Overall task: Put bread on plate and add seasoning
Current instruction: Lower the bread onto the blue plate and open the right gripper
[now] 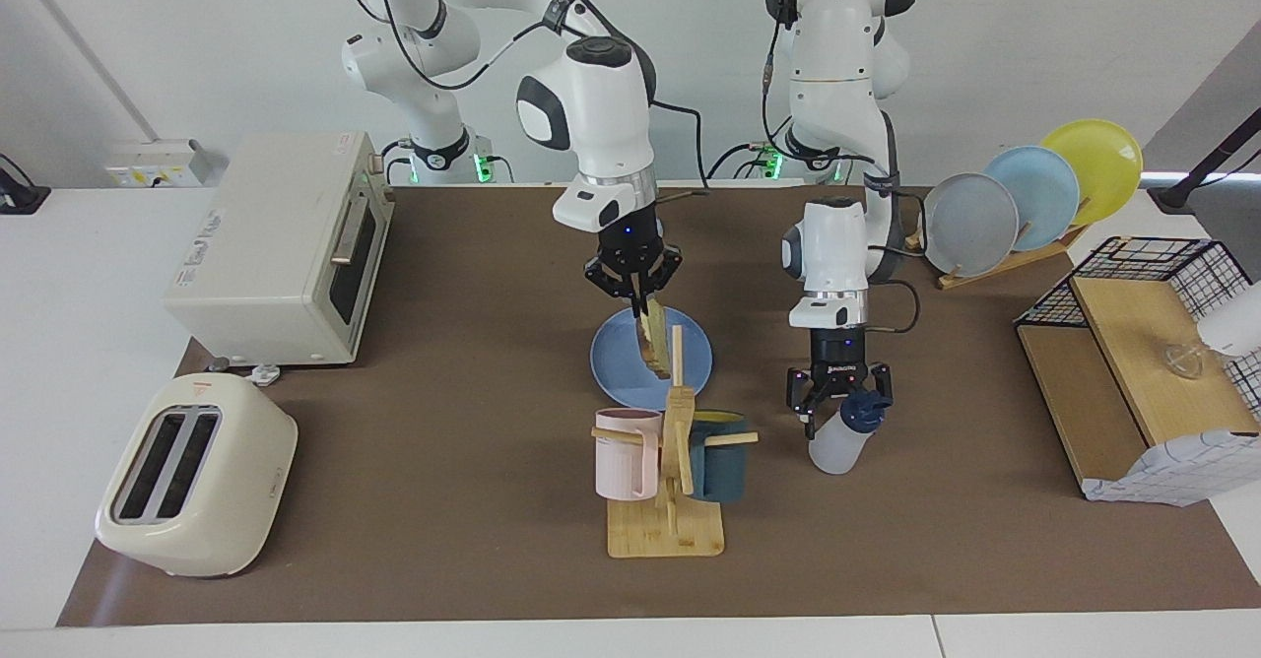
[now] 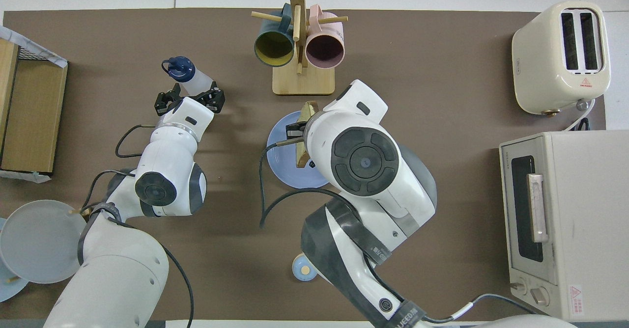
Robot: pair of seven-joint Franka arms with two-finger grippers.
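The first step is in hand: getting the bread (image 1: 653, 340) onto the plate (image 1: 616, 362). The right pincer (image 1: 638, 296) hangs over the plate, clamped on the slice's top edge, so the bread dangles upright with its lower edge still well above the plate. The plate lies near the middle of the worktop, just on the robots' side of the mug rack (image 1: 670, 481).

The left pincer (image 1: 839, 404) is down at the seasoning (image 1: 842, 433), which stands toward the left arm's end of the worktop, level with the mug rack. Its fingers sit either side of the bottle just below the cap; whether they grip it cannot be told.

Next, the right arm likely needs to lower and tip the slice so it falls flat inside the rim, then let go and lift clear. Only then should the bottle travel over the plate.
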